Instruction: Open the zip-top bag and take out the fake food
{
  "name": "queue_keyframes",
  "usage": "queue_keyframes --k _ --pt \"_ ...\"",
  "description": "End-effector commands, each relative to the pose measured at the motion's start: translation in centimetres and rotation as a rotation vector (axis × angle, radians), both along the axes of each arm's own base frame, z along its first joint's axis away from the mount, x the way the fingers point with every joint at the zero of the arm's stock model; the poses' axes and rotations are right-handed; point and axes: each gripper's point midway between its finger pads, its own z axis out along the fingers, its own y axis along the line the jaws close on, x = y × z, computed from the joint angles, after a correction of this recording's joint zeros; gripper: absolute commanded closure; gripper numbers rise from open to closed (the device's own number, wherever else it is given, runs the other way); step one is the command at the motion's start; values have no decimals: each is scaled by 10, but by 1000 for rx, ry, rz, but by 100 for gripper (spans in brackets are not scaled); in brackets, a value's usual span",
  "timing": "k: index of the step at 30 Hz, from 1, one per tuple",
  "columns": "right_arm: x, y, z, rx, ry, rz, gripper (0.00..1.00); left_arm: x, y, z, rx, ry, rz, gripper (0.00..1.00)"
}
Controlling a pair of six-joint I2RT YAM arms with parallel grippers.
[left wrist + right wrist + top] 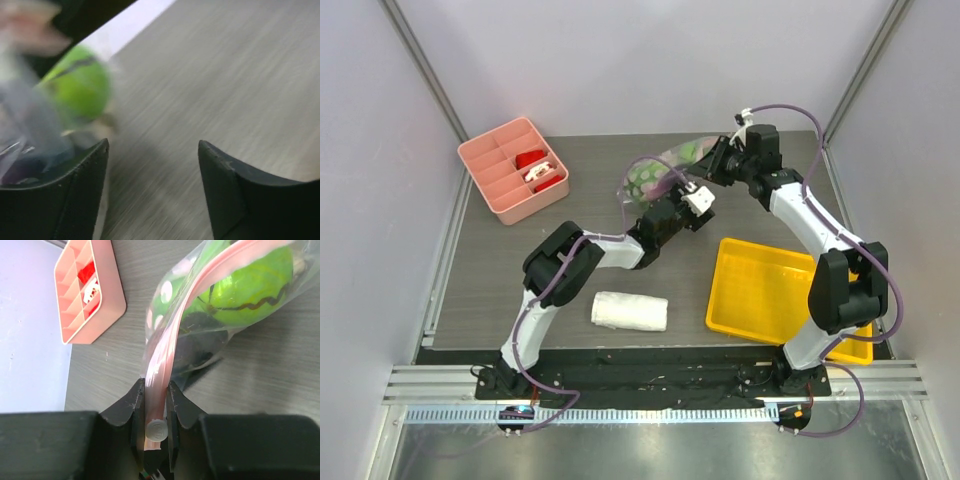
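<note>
The right gripper is clamped on the end of the pink zip strip of the zip-top bag, a strip running away from its jaws toward 1 o'clock in the right wrist view; the bag is held up off the table, toward 1 o'clock. The left gripper stands with jaws apart on nothing, the bag at its 10 o'clock, so catching the free lip likely means shifting that way. The bag holds a green striped ball and a dark piece

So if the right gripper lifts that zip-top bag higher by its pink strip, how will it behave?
Probably floppy: the zip-top bag is thin clear film, curving away from where the right gripper pinches its pink strip. Likely to sag and swing, since the green striped ball bulges inside.
</note>
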Motion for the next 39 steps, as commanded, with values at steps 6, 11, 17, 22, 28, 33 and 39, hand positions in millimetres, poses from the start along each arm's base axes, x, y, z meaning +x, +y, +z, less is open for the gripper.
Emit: queue_keyframes --k 6,11,17,22,28,33,39 --pt "-10 5 9 -2 -9 12 98 -21 65 86 -184 -358 306 17" --pt "-10 7 8 2 -4 25 98 -19 57 86 -132 -237 208 7" --pt "-17 6 13 -4 -9 37 98 2 56 84 -139 -192 177 0" --pt "-20 7 9 -9 -7 51 95 14 51 72 -134 -153 139 9" --pt "-5 -9 -2 -100 -29 -12 95 -7 51 83 -198 -110 -5 29" --pt "20 -13 -10 -234 -77 100 92 -41 57 106 -280 32 -265 10" --pt "29 -17 -15 -445 -185 295 98 -54 90 176 -385 306 -435 8"
